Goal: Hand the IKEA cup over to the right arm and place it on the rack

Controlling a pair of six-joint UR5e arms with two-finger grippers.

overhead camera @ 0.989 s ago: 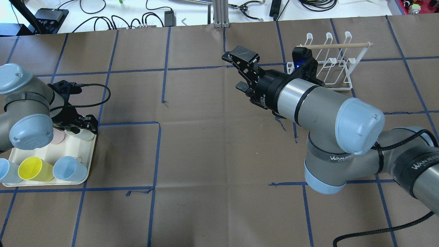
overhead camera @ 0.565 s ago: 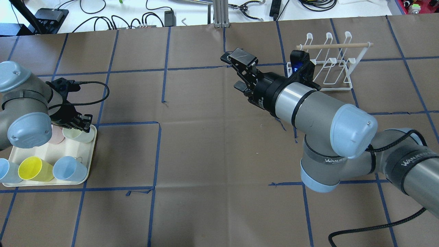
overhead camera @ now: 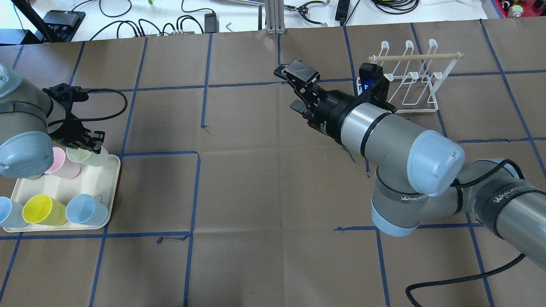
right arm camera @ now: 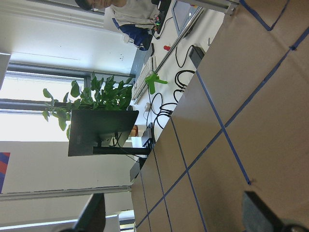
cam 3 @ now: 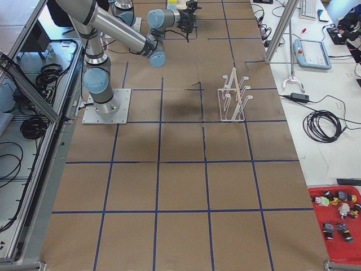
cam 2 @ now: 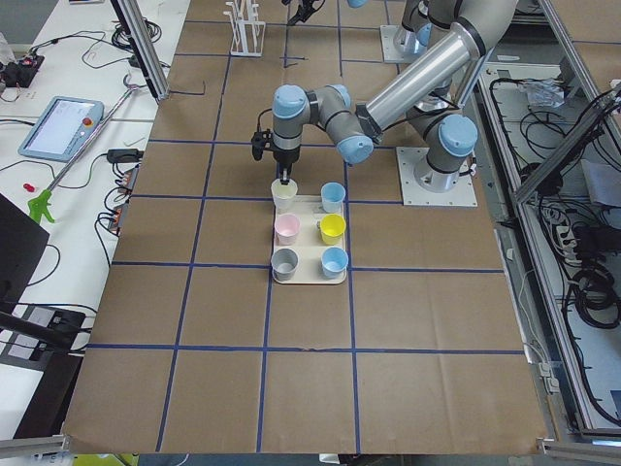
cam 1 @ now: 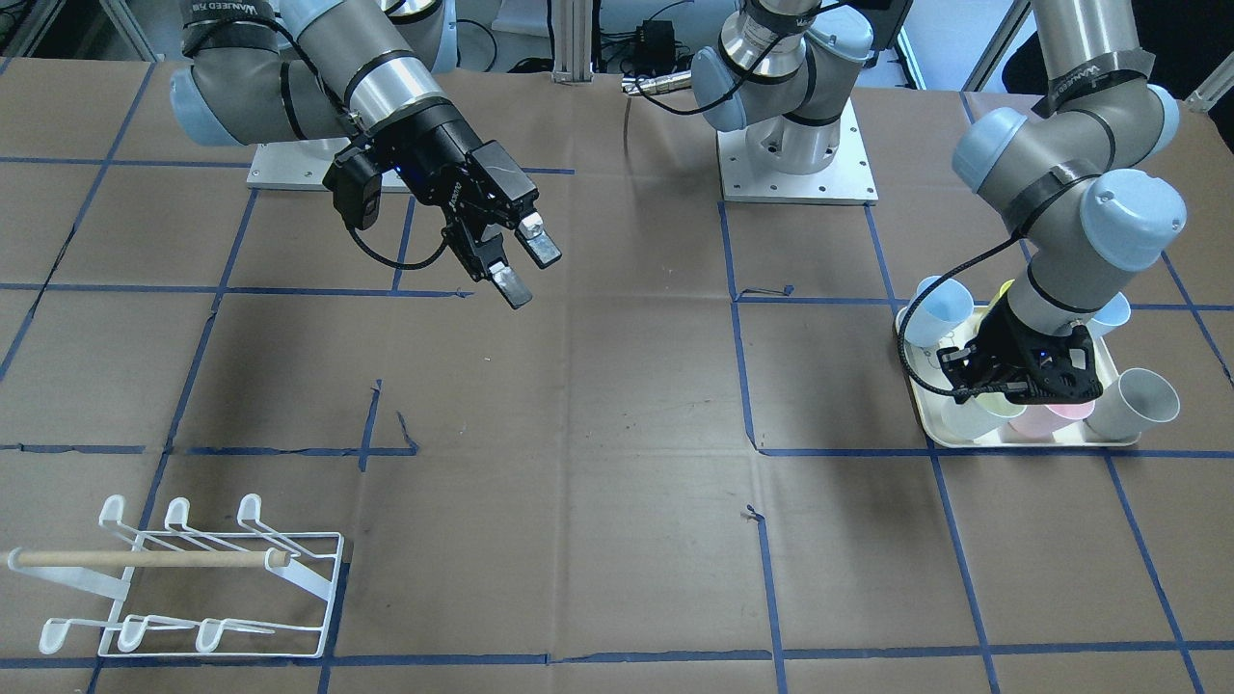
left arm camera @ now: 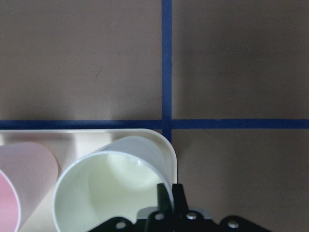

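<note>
Nearest the robot, on its left side: cream tray (overhead camera: 85, 183) flat on the worktop (overhead camera: 256, 179). Near row, inner corner outward: light-blue cup (overhead camera: 87, 209), yellow cup (overhead camera: 42, 209), 2nd light-blue cup (overhead camera: 6, 212) at the pic's edge. All upright, mouths up. Far row: pink cup (overhead camera: 59, 162), then the pale-green cup (overhead camera: 89, 157) at the tray's far inner corner, i.e. the corner twd mid-worktop. A grey cup (cam 2: 284, 262) fills the last spot; it shows in the side and front views only, hidden under the arm from overhead.

The left claw (overhead camera: 87, 143) comes approx straight down on the pale-green cup. In the wrist view its thin fingers (left arm camera: 164, 195) are almost together, pinching the cup's wall at the rim. Can't tell whether the cup's base is off the tray floor.

Further out, mid-worktop: the right arm (overhead camera: 384, 132) reaches in from the robot's right, forearm angled fwd and twd the left. The right claw (overhead camera: 286, 88) hangs in the air above bare paper, spread wide w/ nothing btwn the fingers, tips aimed away from the robot and twd its left. It is well apart from the tray and cups.

Farthest, robot's right: the rack (overhead camera: 410, 76), white wire, standing on the worktop w/ two rows of three hooked prongs and a wooden dowel (overhead camera: 413, 56) across the top. From overhead it sits just beyond the right wrist; the front view shows clear worktop btwn them.
</note>
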